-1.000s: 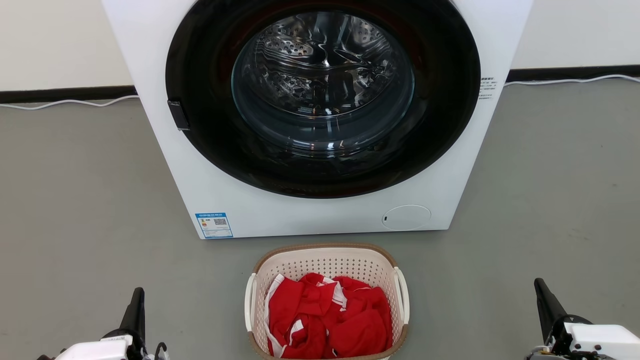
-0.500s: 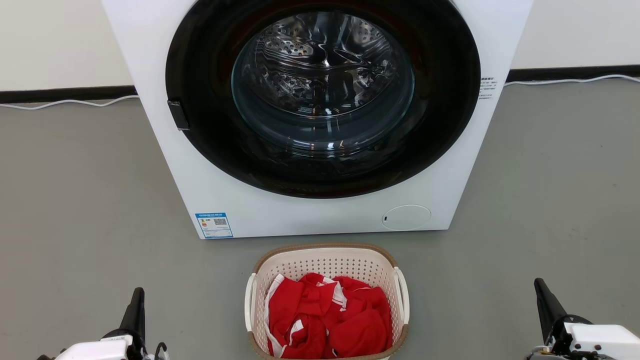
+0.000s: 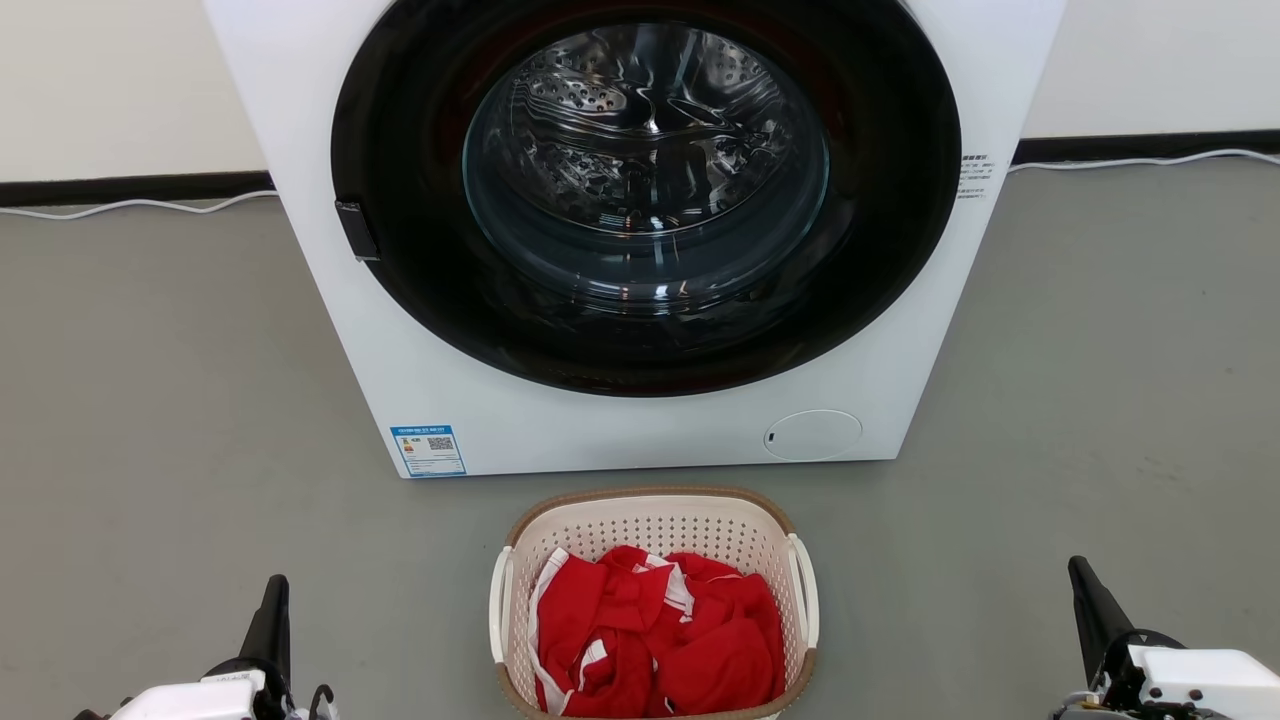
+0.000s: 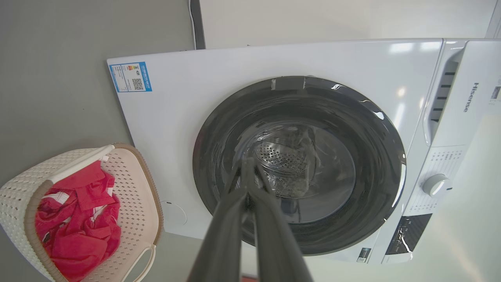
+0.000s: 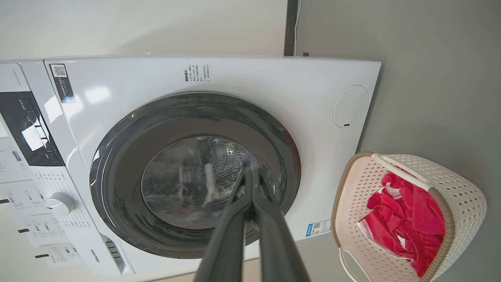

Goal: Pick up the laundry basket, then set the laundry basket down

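Picking up the laundry basket (image 3: 652, 600), which sits on the floor (image 3: 150, 420) by the washing machine (image 3: 620, 430), probably needs both closed, empty grippers, left gripper (image 3: 272, 600) and right gripper (image 3: 1085, 585), opening onto its white handles (image 3: 803, 590).

Bare floor (image 3: 200, 400) lies on both sides of the laundry basket (image 3: 655, 525). The washing machine (image 3: 640, 420) stands close behind it, blocking that side.
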{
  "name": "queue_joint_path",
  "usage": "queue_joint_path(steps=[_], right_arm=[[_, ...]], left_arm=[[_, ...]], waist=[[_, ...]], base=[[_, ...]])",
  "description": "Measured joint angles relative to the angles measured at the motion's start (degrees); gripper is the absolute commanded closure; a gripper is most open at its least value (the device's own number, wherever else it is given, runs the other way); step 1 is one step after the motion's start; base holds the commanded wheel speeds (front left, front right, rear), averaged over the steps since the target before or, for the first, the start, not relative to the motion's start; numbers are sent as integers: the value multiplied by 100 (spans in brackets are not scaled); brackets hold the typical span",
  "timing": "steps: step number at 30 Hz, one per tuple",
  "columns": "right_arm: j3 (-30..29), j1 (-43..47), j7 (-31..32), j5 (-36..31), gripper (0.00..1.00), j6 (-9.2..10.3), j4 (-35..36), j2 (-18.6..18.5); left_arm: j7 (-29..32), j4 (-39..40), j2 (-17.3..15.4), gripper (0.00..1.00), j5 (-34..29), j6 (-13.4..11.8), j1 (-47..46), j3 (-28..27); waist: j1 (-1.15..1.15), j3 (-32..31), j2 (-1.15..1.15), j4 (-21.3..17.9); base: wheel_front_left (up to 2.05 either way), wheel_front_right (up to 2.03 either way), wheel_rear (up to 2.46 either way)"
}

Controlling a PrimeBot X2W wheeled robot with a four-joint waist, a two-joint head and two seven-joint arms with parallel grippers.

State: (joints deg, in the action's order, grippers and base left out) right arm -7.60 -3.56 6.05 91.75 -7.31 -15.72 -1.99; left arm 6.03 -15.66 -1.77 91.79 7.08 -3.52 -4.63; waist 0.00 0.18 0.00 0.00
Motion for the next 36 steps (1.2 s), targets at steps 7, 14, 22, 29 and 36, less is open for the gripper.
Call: queue_joint_path(steps=[7, 14, 22, 29, 36], right_arm=[[0, 0, 0, 0, 100, 0, 0, 0], [0, 0, 0, 0, 100, 0, 0, 0], [0, 0, 0, 0, 100, 0, 0, 0], [0, 0, 0, 0, 100, 0, 0, 0], [0, 0, 0, 0, 100, 0, 0, 0]], left_arm=[[0, 0, 0, 100, 0, 0, 0, 0], [0, 0, 0, 100, 0, 0, 0, 0], [0, 0, 0, 100, 0, 0, 0, 0], [0, 0, 0, 100, 0, 0, 0, 0], [0, 0, 0, 100, 0, 0, 0, 0]], waist=[[0, 0, 0, 0], [0, 0, 0, 0], [0, 0, 0, 0], [0, 0, 0, 0], [0, 0, 0, 0]], base=[[0, 0, 0], [0, 0, 0], [0, 0, 0], [0, 0, 0], [0, 0, 0]])
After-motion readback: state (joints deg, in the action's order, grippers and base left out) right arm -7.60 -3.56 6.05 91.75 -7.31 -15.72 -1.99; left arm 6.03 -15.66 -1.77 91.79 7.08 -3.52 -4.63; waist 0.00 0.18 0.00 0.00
